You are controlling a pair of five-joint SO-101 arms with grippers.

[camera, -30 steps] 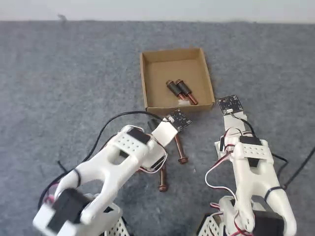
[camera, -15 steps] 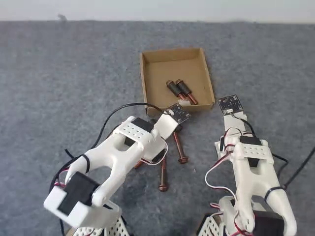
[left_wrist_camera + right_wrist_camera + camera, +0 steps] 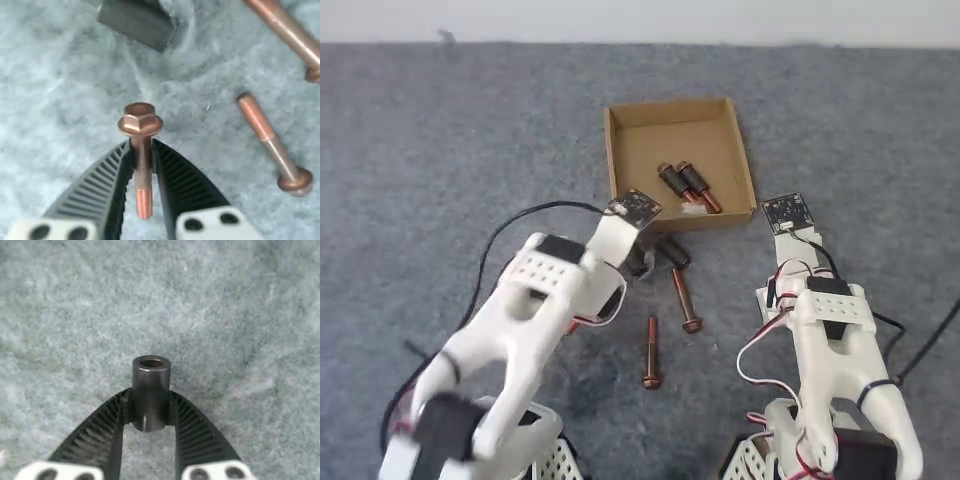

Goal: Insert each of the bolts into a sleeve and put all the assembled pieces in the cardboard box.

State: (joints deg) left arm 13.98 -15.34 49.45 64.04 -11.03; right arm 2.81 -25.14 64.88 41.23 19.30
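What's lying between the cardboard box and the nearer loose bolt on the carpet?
In the high view, a dark sleeve lies on the carpet between the front wall of the cardboard box and the nearer loose bolt.

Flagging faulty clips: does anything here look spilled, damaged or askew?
Nothing stands out. Left gripper holds a bolt, right gripper a sleeve; two loose bolts and two spare sleeves lie outside the cardboard box.

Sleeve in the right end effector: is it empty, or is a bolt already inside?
Empty: the sleeve shows an open, dark bore with nothing in it.
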